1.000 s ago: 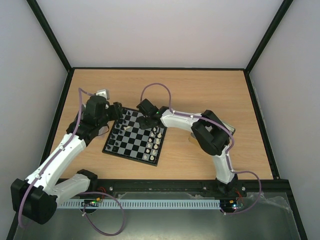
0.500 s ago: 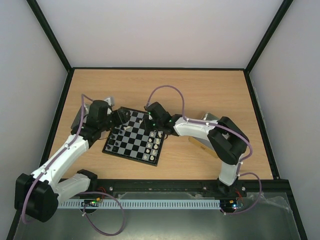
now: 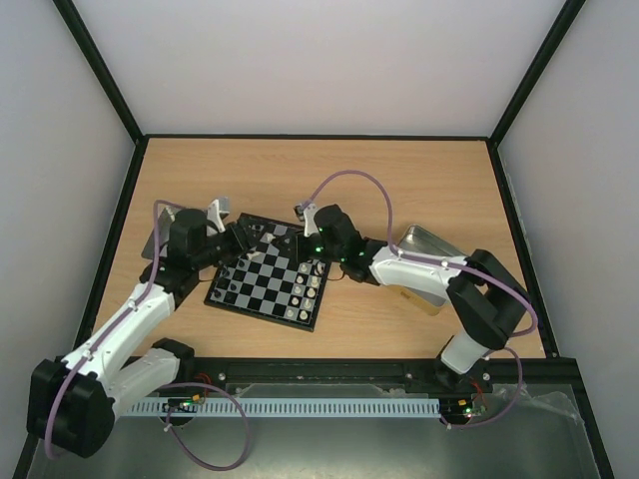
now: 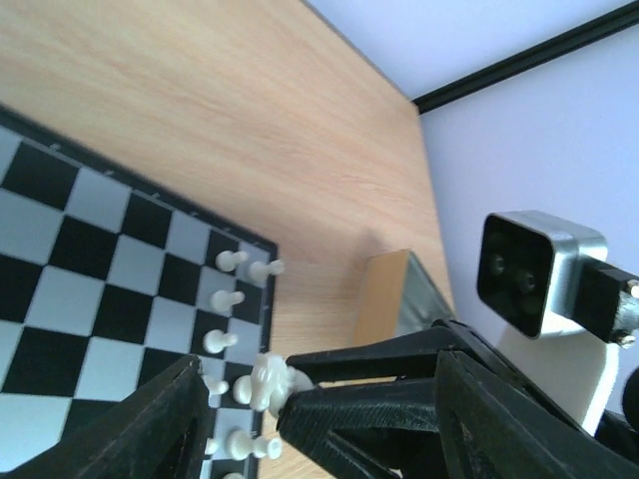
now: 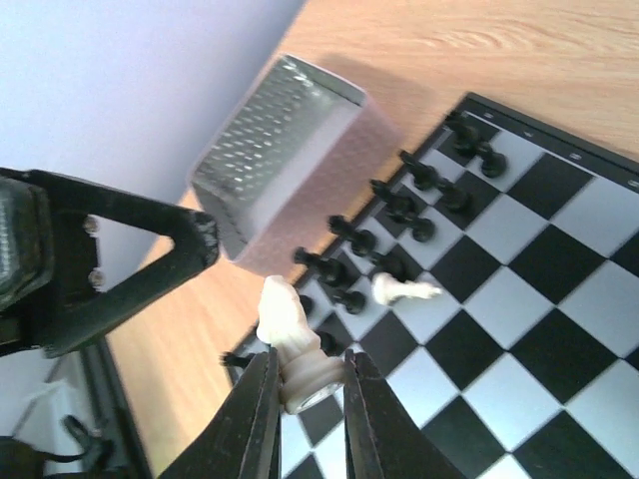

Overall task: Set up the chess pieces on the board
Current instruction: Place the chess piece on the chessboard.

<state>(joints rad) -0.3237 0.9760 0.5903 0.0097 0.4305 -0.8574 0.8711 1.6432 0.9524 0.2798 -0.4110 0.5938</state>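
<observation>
The board (image 3: 268, 287) lies left of centre, with black pieces (image 3: 233, 274) along its left side and cream-white pieces (image 3: 312, 284) along its right side. My right gripper (image 3: 285, 238) hovers over the board's far part, shut on a white knight (image 5: 298, 344) held by its base. My left gripper (image 3: 244, 240) is open and empty at the board's far left corner. In the left wrist view the knight (image 4: 268, 381) sits between my left gripper's (image 4: 319, 371) spread fingers without touching them. A white piece (image 5: 403, 289) lies on its side among the black pieces (image 5: 399, 210).
A silver tin (image 3: 431, 247) stands right of the board on a tan base. Another silver tin (image 5: 275, 150) stands beside the board's left side, partly under my left arm (image 3: 158, 238). Black frame rails border the table.
My right arm has stretched lower, its elbow swinging right, and its gripper shifted slightly right over the board, uncovering the right tin. My left wrist moved down and nearer the board's corner.
</observation>
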